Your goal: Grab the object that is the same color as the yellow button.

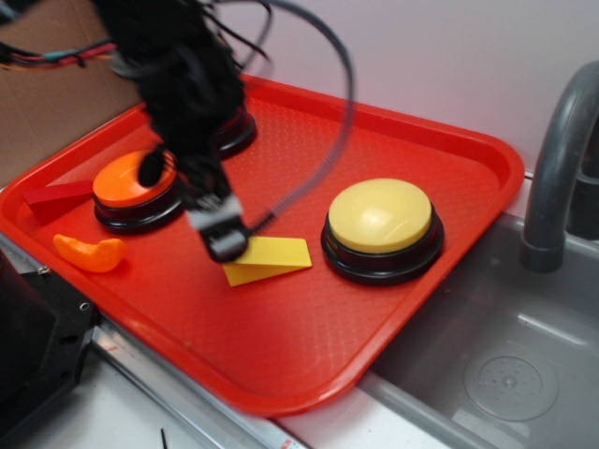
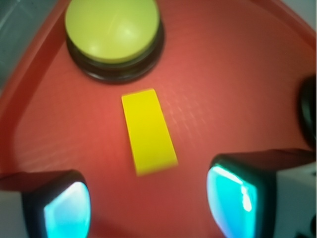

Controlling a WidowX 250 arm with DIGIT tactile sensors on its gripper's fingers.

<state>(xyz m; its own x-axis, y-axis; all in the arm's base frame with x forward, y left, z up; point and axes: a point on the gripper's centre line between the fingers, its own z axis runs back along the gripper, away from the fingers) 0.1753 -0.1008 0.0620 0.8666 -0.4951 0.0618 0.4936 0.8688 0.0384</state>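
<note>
A bright yellow wedge block, the object (image 1: 270,259) (image 2: 148,130), lies flat on the red tray (image 1: 309,346). Just right of it stands the yellow button (image 1: 381,227) (image 2: 113,35), a pale dome on a black base. My gripper (image 1: 225,238) (image 2: 148,206) hovers at the wedge's left end, blurred in the exterior view. In the wrist view its two fingers (image 2: 233,198) stand wide apart with bare tray between them, and the wedge's near end lies just ahead of the gap. The gripper is open and holds nothing.
An orange dome button (image 1: 137,190), a dark red wedge (image 1: 56,195) and a small orange curved piece (image 1: 91,253) sit at the tray's left. Another button base (image 1: 234,134) is half hidden behind the arm. A grey sink (image 1: 496,365) and faucet (image 1: 557,168) lie right.
</note>
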